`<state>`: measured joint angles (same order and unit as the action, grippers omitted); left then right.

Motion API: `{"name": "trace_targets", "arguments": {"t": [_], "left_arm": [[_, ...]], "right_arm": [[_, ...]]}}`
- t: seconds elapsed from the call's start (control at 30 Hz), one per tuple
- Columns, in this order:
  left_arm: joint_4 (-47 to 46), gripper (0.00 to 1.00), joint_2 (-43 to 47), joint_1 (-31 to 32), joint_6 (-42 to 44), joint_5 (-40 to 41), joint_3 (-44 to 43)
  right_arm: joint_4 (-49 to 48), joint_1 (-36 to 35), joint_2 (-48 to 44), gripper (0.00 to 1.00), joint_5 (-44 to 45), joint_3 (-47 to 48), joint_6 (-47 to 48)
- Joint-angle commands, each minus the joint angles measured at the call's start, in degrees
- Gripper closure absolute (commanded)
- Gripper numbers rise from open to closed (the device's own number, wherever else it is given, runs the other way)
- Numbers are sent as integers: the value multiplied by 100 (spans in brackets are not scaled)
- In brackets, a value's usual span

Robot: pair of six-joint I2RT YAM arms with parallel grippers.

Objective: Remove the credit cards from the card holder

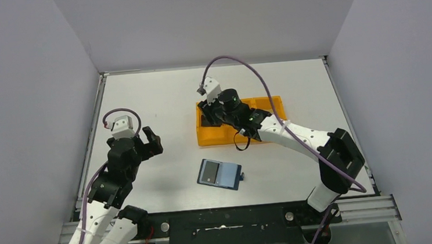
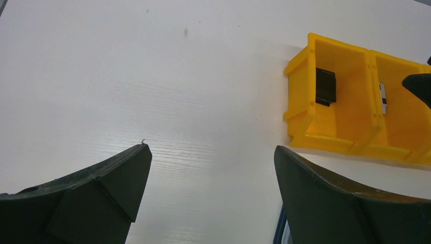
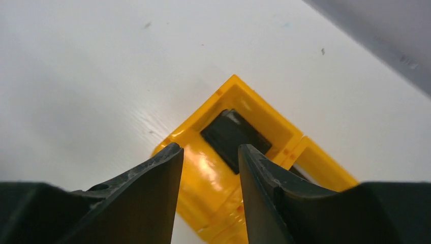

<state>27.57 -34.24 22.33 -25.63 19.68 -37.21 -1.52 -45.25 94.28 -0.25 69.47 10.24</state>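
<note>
The card holder point(image 1: 219, 174) lies open and flat on the table near the front centre; its left half shows a darker grey panel, and I cannot tell whether that is a card. Its navy edge shows in the left wrist view point(image 2: 280, 230). A black credit card point(image 3: 234, 134) lies in the end compartment of the orange tray point(image 3: 203, 175); it also shows in the left wrist view point(image 2: 325, 86). A pale card point(image 2: 382, 97) stands in the middle compartment. My right gripper point(image 3: 210, 150) hovers over the black card, open and empty. My left gripper point(image 2: 211, 148) is open and empty, left of the wallet.
The orange three-compartment tray point(image 1: 276, 104) sits at the table's middle, behind the wallet. The right arm point(image 1: 296, 136) stretches across it from the right. Grey walls enclose the table on three sides. The left gripper point(image 1: 150, 141) hangs above bare white table.
</note>
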Motion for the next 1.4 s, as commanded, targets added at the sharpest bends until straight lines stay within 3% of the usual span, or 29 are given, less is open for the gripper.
{"name": "trace_targets", "arguments": {"t": [0.0, 0.1, 0.23, 0.47, 0.57, 0.6, 0.8, 0.87, 1.03, 1.37], "left_arm": [[-287, 6, -70, -44, 108, -94, -67], [-296, 6, -138, -51, 119, -121, -67], [-296, 6, -258, -57, 128, -161, -67], [-320, 6, -484, -79, 129, -214, -67], [-290, 6, -613, -79, 107, -237, -74], [-280, 6, -628, -84, 102, -232, -75], [-305, 6, -654, -103, 76, -208, -67], [-313, 6, -654, -106, 75, -210, -67], [-339, 6, -680, -123, 91, -277, -67], [-411, 6, -814, -167, 129, -446, -67]], "right_arm": [[830, 25, -354, 55, 89, -134, -3466], [832, -37, -573, 56, -246, -685, -4402], [432, -296, -1052, 55, 34, -1551, -5237], [1104, -1517, -1448, 54, 2136, -1694, -6147], [2027, -2484, -1487, 36, 4009, -1536, -6853], [2294, -2606, -1478, 32, 4246, -1524, -7195], [3004, -2673, -1499, 8, 4487, -1789, -9231], [2864, -2673, -1645, 14, 4409, -2065, -9590], [1726, -2670, -2018, 23, 4176, -2583, -8947], [971, -2659, -1559, 44, 3371, -2432, -8310]]}}
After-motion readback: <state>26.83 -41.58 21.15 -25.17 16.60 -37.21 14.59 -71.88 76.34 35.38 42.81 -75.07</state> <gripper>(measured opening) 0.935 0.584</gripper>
